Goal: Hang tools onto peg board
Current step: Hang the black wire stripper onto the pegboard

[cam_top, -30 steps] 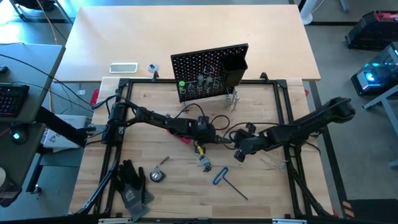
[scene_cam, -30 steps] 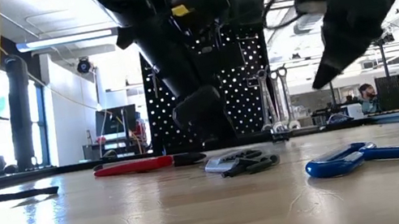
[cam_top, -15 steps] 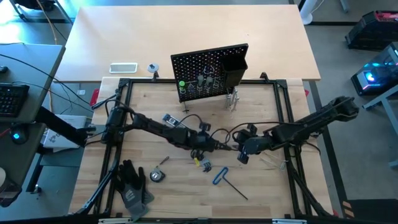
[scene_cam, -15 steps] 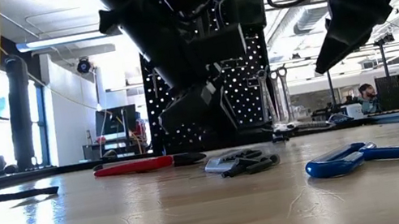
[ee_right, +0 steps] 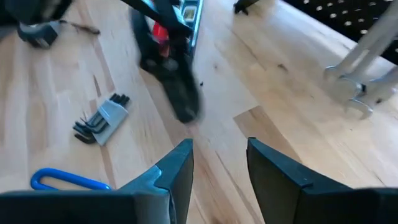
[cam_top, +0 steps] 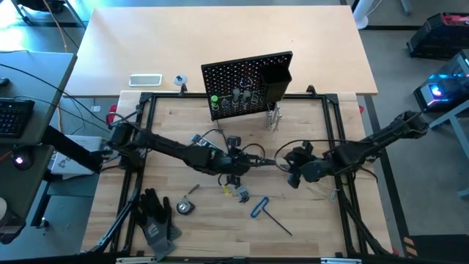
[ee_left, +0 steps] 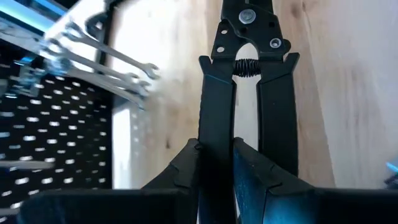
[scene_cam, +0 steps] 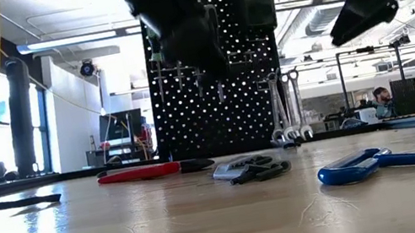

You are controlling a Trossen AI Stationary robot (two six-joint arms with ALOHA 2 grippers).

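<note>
My left gripper (cam_top: 244,163) is over the middle of the table, shut on black pliers (ee_left: 249,68) that stick out ahead of it. My right gripper (ee_right: 217,168) hovers a little to the right of them (cam_top: 293,170), open with nothing between its fingers. The black peg board (cam_top: 245,81) stands upright at the far side, with silver wrenches (scene_cam: 285,110) hanging at its right end. On the table lie a red-black flat tool (scene_cam: 149,171), a folding hex key set (scene_cam: 251,167) and a blue-handled hex key (scene_cam: 362,165). My left gripper pinches one handle of the pliers (ee_left: 216,118) between its two fingers, which lie along it. The other handle (ee_left: 277,112) stays outside the fingers. The handle's free end is hidden by the fingers. The pliers are lifted clear of the table, head pointing away from the gripper.
Black work gloves (cam_top: 155,216) and a small tape measure (cam_top: 183,207) lie near the front left. A white flat device (cam_top: 145,79) sits on the far table behind the black frame (cam_top: 146,99). Bare wood lies at the front right.
My right gripper has opened and risen. My left gripper has risen with the pliers, toward the top of the low view.
</note>
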